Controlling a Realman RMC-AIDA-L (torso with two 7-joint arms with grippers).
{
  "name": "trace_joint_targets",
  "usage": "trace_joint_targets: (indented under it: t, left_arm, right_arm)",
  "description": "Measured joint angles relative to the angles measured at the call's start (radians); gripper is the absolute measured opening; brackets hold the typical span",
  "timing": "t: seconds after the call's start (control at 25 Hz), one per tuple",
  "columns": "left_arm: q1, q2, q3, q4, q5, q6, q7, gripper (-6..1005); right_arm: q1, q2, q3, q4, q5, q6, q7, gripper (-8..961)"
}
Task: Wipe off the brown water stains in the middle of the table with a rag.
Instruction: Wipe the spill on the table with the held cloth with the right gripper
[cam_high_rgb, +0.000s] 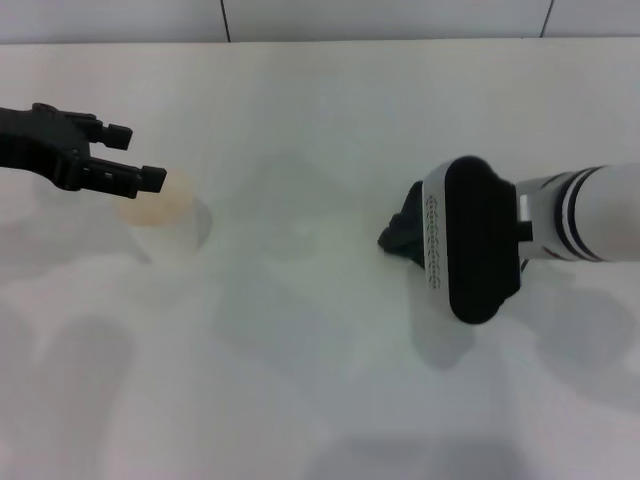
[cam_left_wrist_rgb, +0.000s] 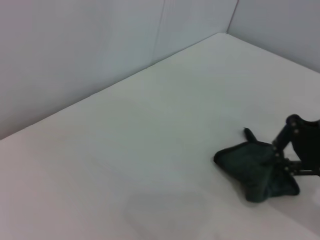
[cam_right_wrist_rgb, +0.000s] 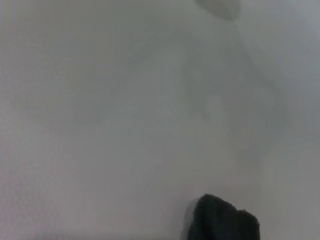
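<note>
The dark rag (cam_high_rgb: 403, 236) lies bunched on the white table (cam_high_rgb: 300, 380), right of the middle. My right arm's wrist (cam_high_rgb: 470, 240) covers its right side in the head view. In the left wrist view my right gripper (cam_left_wrist_rgb: 281, 156) sits on the rag (cam_left_wrist_rgb: 252, 170), shut on its folds. A corner of the rag (cam_right_wrist_rgb: 224, 221) also shows in the right wrist view. My left gripper (cam_high_rgb: 135, 157) hovers at the far left, open and holding nothing. No brown water stains show in any view.
A white paper cup (cam_high_rgb: 165, 208) with a faint orange tint inside stands just under and beside my left gripper's fingertips. A pale wall (cam_left_wrist_rgb: 75, 55) runs along the table's far edge.
</note>
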Motion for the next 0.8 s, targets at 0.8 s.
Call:
trace_joint_targets:
  t: [0.8]
  left_arm:
    - [0.0, 0.001, 0.0, 0.0, -0.004, -0.003, 0.003, 883]
  right_arm:
    - [0.009, 0.002, 0.073, 0.016, -0.02, -0.101, -0.003, 120]
